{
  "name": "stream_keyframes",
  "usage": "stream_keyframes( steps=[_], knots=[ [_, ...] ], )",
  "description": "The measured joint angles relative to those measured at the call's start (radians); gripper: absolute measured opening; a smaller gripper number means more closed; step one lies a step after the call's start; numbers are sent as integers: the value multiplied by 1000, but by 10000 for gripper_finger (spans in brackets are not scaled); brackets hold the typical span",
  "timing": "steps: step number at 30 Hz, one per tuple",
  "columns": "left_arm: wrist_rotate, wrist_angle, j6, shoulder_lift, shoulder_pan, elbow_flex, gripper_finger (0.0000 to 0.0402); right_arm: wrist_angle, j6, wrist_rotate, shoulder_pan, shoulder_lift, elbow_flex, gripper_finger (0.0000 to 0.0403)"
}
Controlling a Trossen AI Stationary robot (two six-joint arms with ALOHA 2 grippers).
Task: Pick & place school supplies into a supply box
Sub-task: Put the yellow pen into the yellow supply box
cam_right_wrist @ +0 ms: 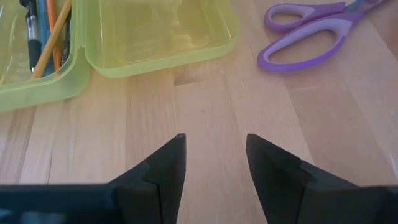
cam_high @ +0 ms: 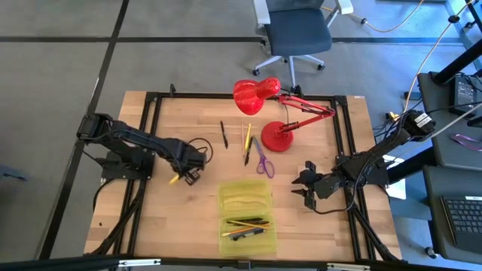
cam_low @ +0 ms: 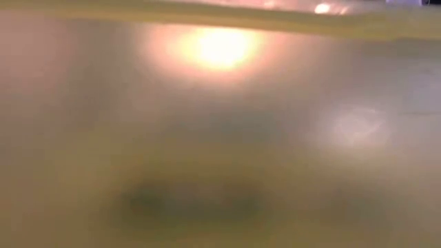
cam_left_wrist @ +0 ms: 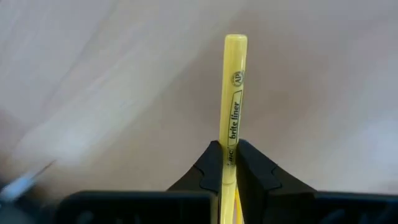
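Yellow highlighter [cam_left_wrist: 231, 106] is clamped between the left tool's [cam_left_wrist: 229, 163] fingers, its long axis pointing straight out past them, left of the supply box [cam_high: 246, 197].

Both arms are dark, jointed and slim, with black cables looping beside them. The left gripper [cam_high: 190, 175] and right gripper [cam_high: 305, 186] end in matte black, wedge-shaped fingers [cam_right_wrist: 163, 174] with flat inner faces.

yellow highlighter [cam_left_wrist: 234, 93] with black lettering, translucent yellow-green supply box [cam_right_wrist: 161, 37], purple scissors [cam_right_wrist: 311, 31], red lamp [cam_high: 263, 98]
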Motion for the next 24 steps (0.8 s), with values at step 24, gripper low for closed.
stream_keyframes(
  steps=[24],
  knots=[
    [-15, 211, 414, 551, -311, 918, 13, 0, -1, 1, 0, 0, 0, 172]
  ],
)
